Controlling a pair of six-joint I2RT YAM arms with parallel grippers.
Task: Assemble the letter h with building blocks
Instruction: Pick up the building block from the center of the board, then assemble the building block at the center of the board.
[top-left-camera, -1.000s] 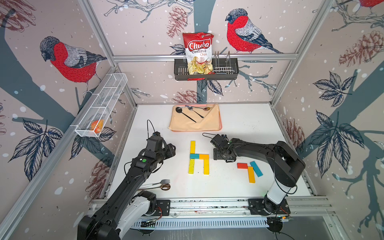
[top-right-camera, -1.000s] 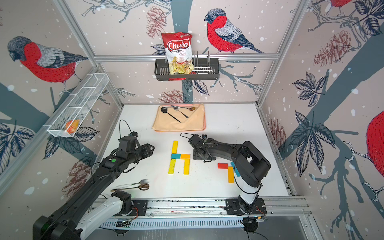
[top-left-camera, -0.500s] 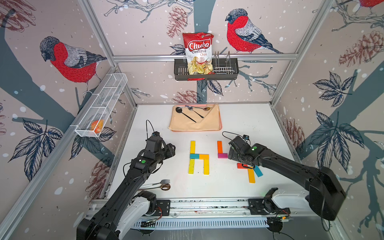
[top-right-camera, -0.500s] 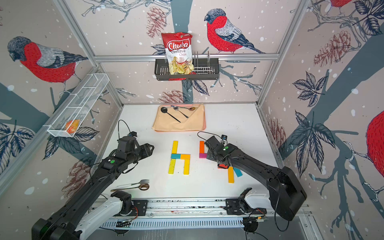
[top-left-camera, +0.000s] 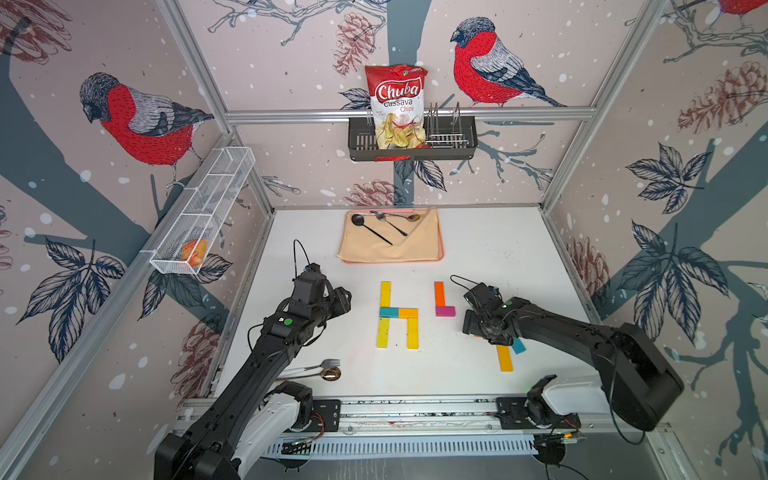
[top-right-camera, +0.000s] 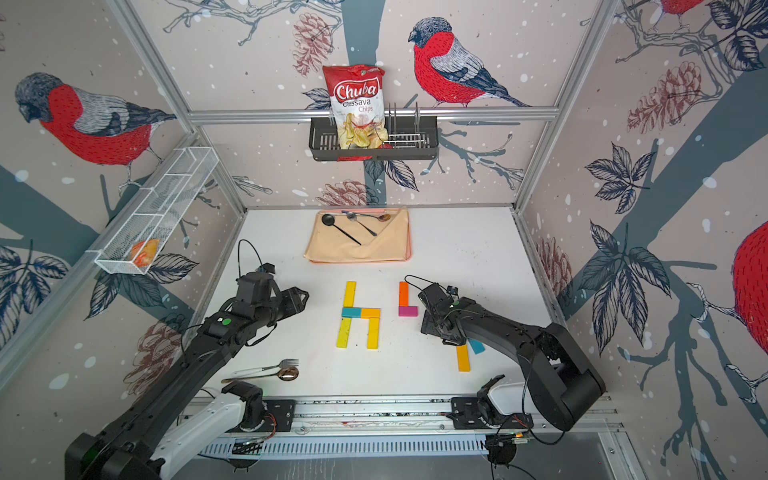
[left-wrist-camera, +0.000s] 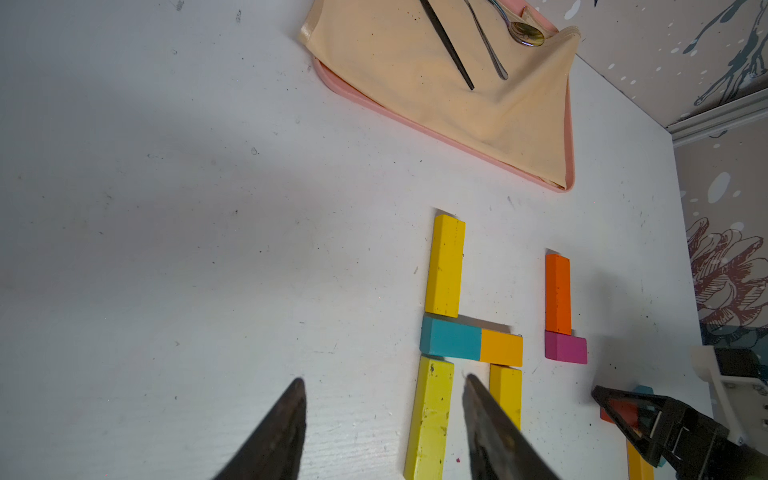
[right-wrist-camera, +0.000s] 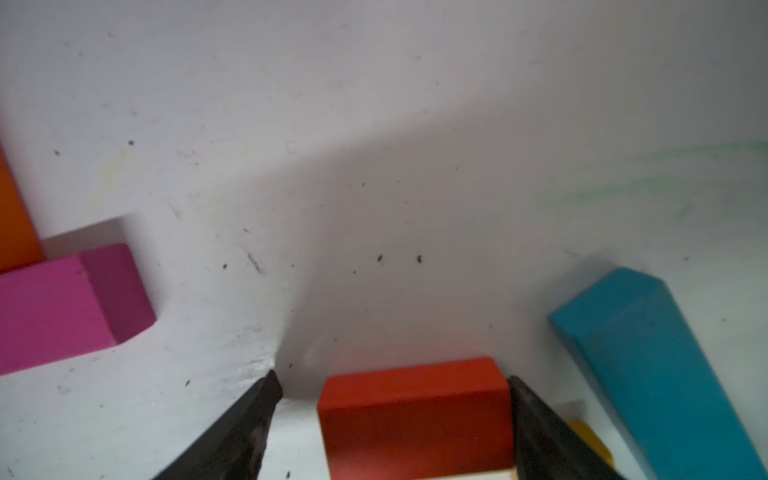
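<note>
Five building blocks lie as an h mid-table: yellow stem blocks (top-left-camera: 385, 294) (top-left-camera: 383, 332), a teal block (top-left-camera: 389, 312), an orange-yellow block (top-left-camera: 408, 313) and a yellow leg (top-left-camera: 412, 333). To their right an orange block (top-left-camera: 439, 294) meets a magenta block (top-left-camera: 445, 311). My right gripper (right-wrist-camera: 393, 379) is down over a red block (right-wrist-camera: 415, 411), open; one finger touches it and the other stands off. A teal block (top-left-camera: 518, 345) and an orange-yellow block (top-left-camera: 504, 358) lie beside it. My left gripper (left-wrist-camera: 384, 384) hovers open and empty left of the h.
A pink tray (top-left-camera: 441, 249) with a cloth and spoons sits at the back. A fork and a spoon (top-left-camera: 322, 370) lie front left. A chips bag (top-left-camera: 397, 104) stands in the back wall rack, and a wire basket (top-left-camera: 199, 216) hangs on the left wall.
My right gripper has left the orange and magenta blocks, moved right and nearer, and slid level round the red block with its jaws narrowing. The left arm has not moved.
</note>
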